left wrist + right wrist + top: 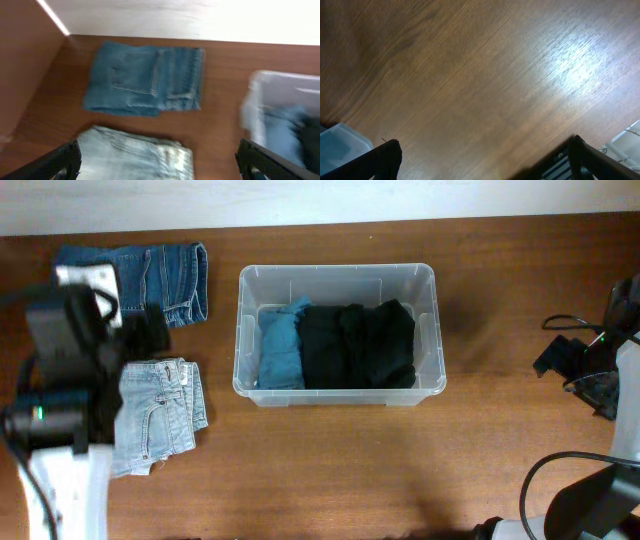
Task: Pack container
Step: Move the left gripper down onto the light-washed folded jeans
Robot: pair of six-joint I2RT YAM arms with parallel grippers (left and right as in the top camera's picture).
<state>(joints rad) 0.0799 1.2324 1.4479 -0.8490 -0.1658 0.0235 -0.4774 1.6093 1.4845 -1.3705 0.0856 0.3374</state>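
Observation:
The clear container point(340, 272) stands mid-table and holds a folded blue garment point(280, 348) and black garments point(360, 345). Folded dark blue jeans point(165, 278) lie at the far left, with folded light blue jeans point(160, 415) in front of them. My left arm point(70, 330) hangs over these two piles. In the left wrist view my left gripper point(157, 147) is open and empty above the light jeans point(135, 157), with the dark jeans point(145, 80) beyond and the container point(280, 100) to the right. My right gripper point(482, 147) is open and empty over bare wood.
My right arm point(590, 365) sits at the table's right edge with cables around it. A corner of the container point(337, 145) shows at the lower left of the right wrist view. A pale wall runs along the table's far edge point(320, 200).

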